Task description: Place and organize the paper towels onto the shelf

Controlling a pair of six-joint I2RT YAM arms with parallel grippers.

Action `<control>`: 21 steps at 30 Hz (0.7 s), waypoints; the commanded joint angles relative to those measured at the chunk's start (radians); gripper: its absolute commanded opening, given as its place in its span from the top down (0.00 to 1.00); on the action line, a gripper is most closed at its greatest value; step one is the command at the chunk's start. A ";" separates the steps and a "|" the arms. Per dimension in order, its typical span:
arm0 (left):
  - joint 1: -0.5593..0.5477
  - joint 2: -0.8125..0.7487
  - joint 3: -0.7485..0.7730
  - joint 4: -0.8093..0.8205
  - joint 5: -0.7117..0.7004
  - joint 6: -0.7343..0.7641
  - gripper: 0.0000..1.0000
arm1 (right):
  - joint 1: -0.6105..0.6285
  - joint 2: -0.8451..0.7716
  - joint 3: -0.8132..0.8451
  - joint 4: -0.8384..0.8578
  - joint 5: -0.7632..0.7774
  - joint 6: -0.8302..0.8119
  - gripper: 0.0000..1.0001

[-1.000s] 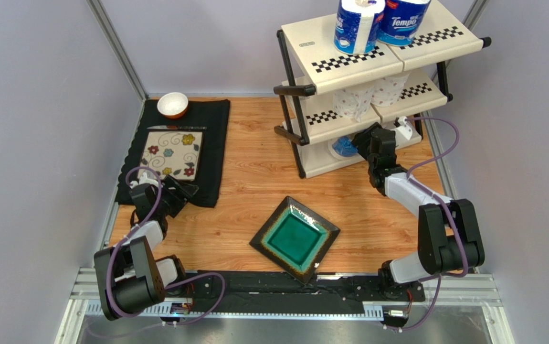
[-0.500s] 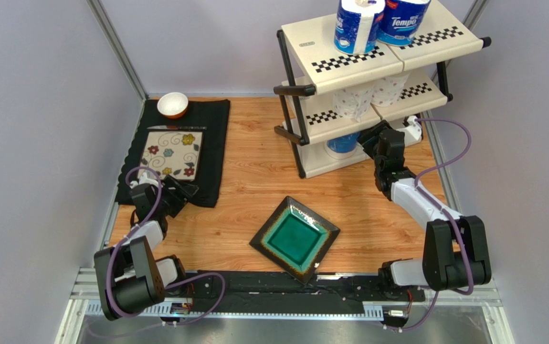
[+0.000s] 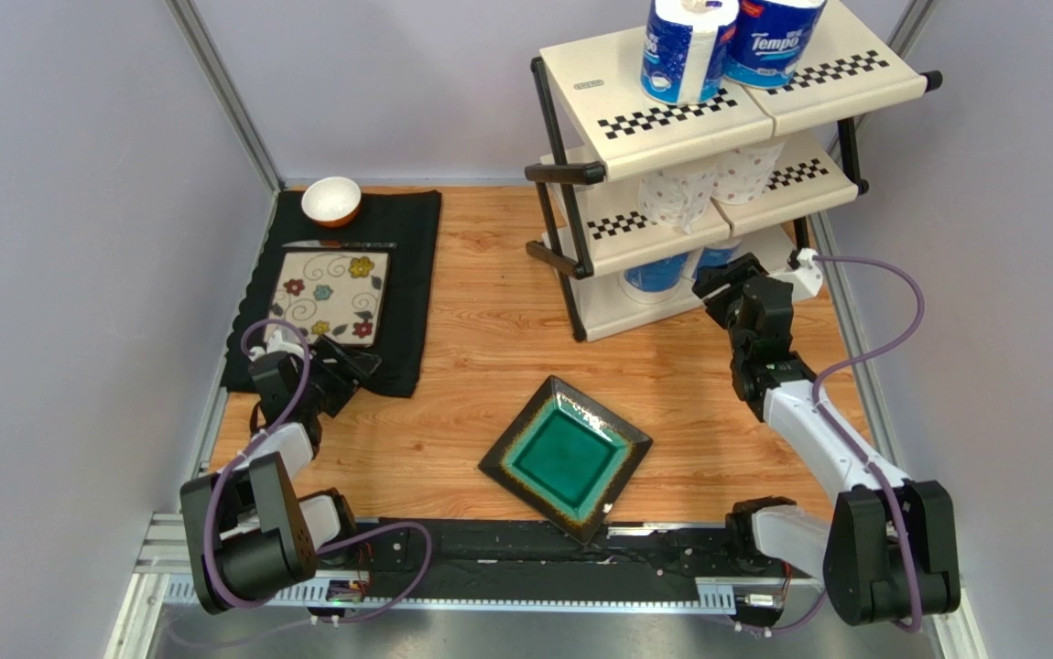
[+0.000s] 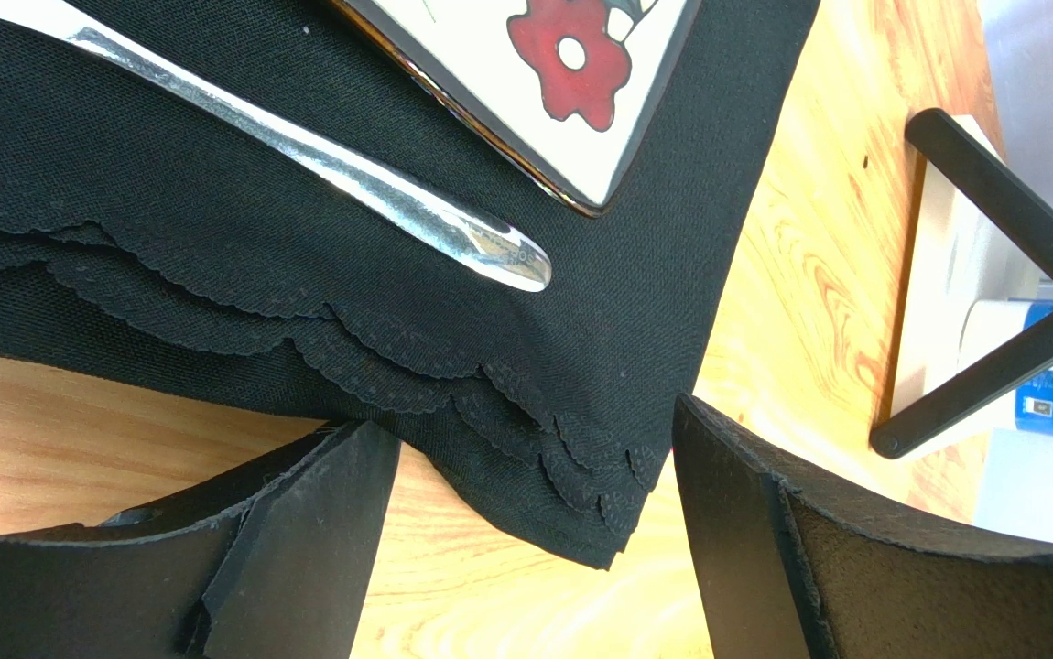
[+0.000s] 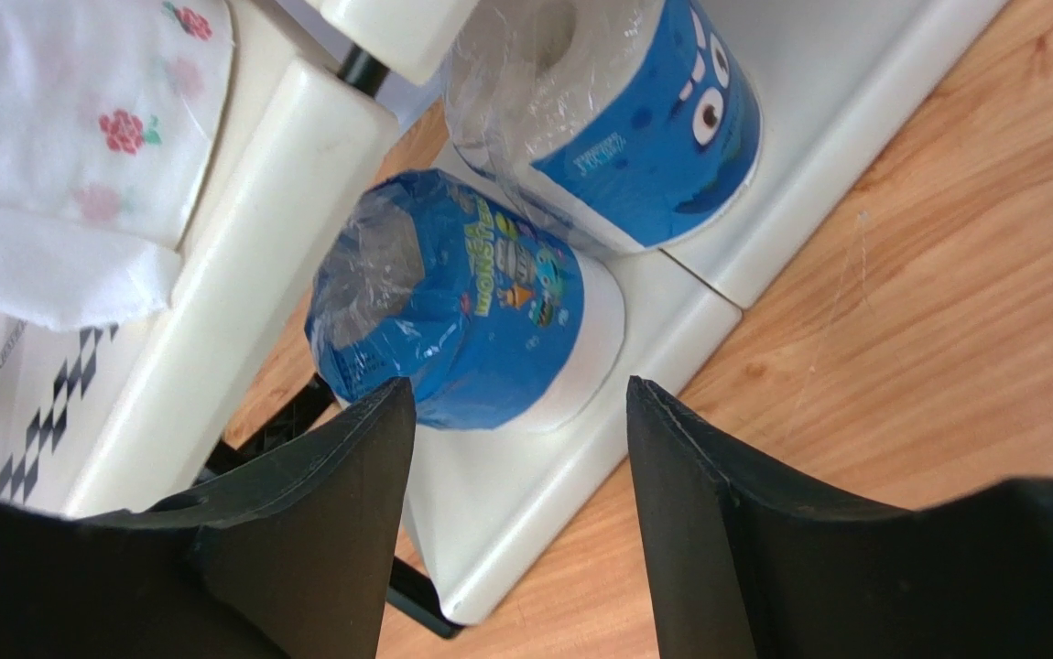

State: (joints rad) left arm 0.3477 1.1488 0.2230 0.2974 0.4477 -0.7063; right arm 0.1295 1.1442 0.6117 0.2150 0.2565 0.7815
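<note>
Right gripper (image 5: 518, 412): apart, empty, just before the bottom tier's rolls.
Left gripper (image 4: 529, 453): apart, empty, above the placemat (image 4: 216, 261) edge.
Paper towels (image 3: 690, 48): 2 on each of 3 tiers of the shelf (image 3: 598, 85).

Top paper towels (image 3: 690, 48) cropped; bottom rolls (image 3: 656, 275) half-hidden under shelf (image 3: 656, 107).

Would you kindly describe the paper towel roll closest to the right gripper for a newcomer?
Find the tall cream shelf and look at its bottom tier. It is the blue-wrapped roll with multicoloured print, not its neighbour with big white eyes.
</note>
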 commanded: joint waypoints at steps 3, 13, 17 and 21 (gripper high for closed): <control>0.000 0.026 -0.039 -0.106 0.000 -0.002 0.18 | -0.007 -0.129 -0.018 -0.173 -0.068 0.016 0.38; 0.000 0.037 -0.034 -0.095 0.008 0.001 0.18 | -0.005 -0.320 0.031 -0.529 -0.105 -0.148 0.14; 0.000 0.042 -0.036 -0.069 0.043 0.001 0.18 | -0.005 -0.340 0.094 -0.675 -0.021 -0.211 0.00; 0.000 0.040 -0.025 -0.061 0.065 0.004 0.18 | -0.005 -0.411 0.100 -0.723 0.012 -0.243 0.00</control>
State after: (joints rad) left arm 0.3485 1.1652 0.2230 0.3176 0.4747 -0.7090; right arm 0.1276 0.7994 0.6636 -0.4114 0.2070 0.6098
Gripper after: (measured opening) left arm 0.823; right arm 0.994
